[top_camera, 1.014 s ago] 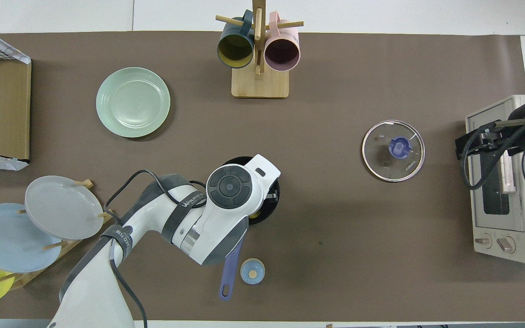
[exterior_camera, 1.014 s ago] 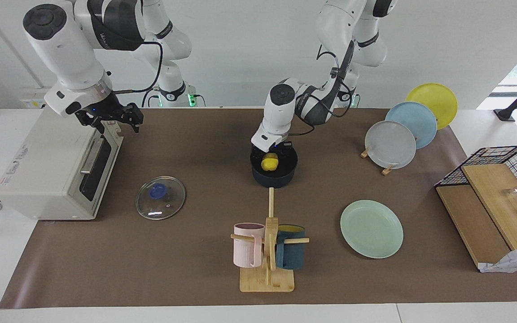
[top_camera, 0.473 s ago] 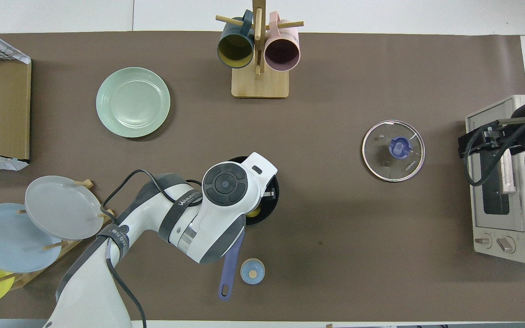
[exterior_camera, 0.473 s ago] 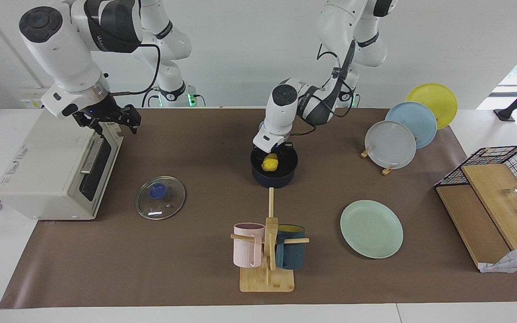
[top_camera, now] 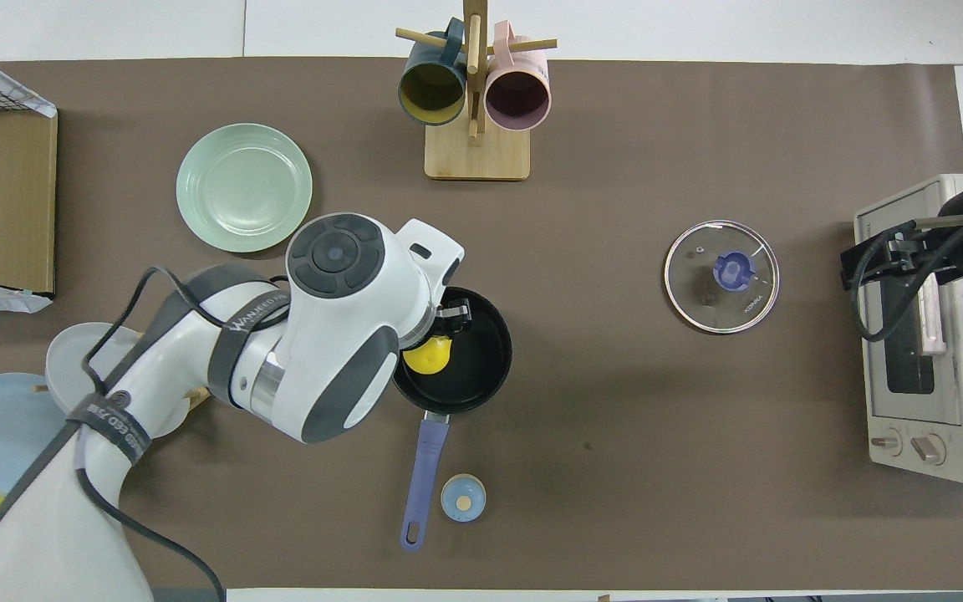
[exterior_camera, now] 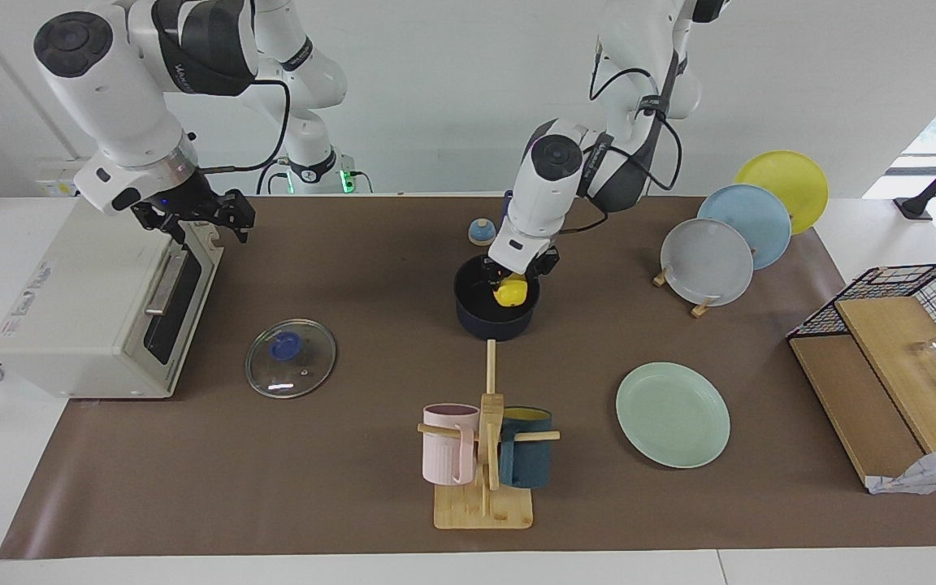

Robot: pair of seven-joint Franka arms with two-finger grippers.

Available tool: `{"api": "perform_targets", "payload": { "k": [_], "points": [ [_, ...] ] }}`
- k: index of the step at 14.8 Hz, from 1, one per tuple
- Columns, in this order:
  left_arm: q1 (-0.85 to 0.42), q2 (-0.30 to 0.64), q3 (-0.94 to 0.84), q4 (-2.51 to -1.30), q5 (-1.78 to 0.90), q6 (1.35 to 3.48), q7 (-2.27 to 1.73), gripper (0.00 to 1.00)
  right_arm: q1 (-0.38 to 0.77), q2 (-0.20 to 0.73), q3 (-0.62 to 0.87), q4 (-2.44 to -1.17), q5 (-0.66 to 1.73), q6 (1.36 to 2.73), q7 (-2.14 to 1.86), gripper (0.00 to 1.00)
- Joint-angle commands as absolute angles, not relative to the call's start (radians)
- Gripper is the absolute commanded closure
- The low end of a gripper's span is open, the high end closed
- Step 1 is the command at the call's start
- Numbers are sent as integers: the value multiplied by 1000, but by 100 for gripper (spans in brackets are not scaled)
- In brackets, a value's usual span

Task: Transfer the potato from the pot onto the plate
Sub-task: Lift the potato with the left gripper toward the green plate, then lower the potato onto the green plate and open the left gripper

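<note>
Facing view, frame centre: our left claw (exterior_camera: 512, 286) pinches the potato (exterior_camera: 510, 292) over the pot (exterior_camera: 494, 318); we clear the rim before the plate (exterior_camera: 673, 414), lower right

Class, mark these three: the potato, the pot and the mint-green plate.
potato (exterior_camera: 510, 292): facing view, on its yellow middle.
pot (top_camera: 481, 368): overhead view, on its bare black inside.
mint-green plate (exterior_camera: 672, 414): facing view, on its flat centre.

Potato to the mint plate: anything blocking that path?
Nothing visible. The left claw holds the potato just above the pot; bare mat lies between there and the plate. The mug rack stands off that line.
</note>
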State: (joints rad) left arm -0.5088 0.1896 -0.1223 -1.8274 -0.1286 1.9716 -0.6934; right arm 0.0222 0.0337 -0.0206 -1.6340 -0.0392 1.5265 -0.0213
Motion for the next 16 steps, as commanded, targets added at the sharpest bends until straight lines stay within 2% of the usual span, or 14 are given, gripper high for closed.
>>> {"api": "perform_targets", "payload": {
  "k": [1,3,6,7,12,16],
  "points": [
    [-392,204,-121,-1637,-170,1782,-602,100,20,23,-18,-1638,-34,1520,-3,0],
    [-278,247,-117,-1540,-164,1712,-493,100,20,23,-18,-1638,-34,1520,-3,0],
    [-123,281,-114,-1536,-140,1793,-274,100,18,23,-18,-1638,-34,1520,-3,0],
    [-92,323,-114,-1529,-120,1839,-231,100,18,23,-18,-1638,-34,1520,-3,0],
    [-52,523,-114,-1483,-8,2044,-160,100,20,23,-18,-1638,-32,1520,-3,0],
    [-58,540,-114,-1512,23,2120,-158,100,20,23,-18,-1638,-34,1520,-3,0]
  ]
}}
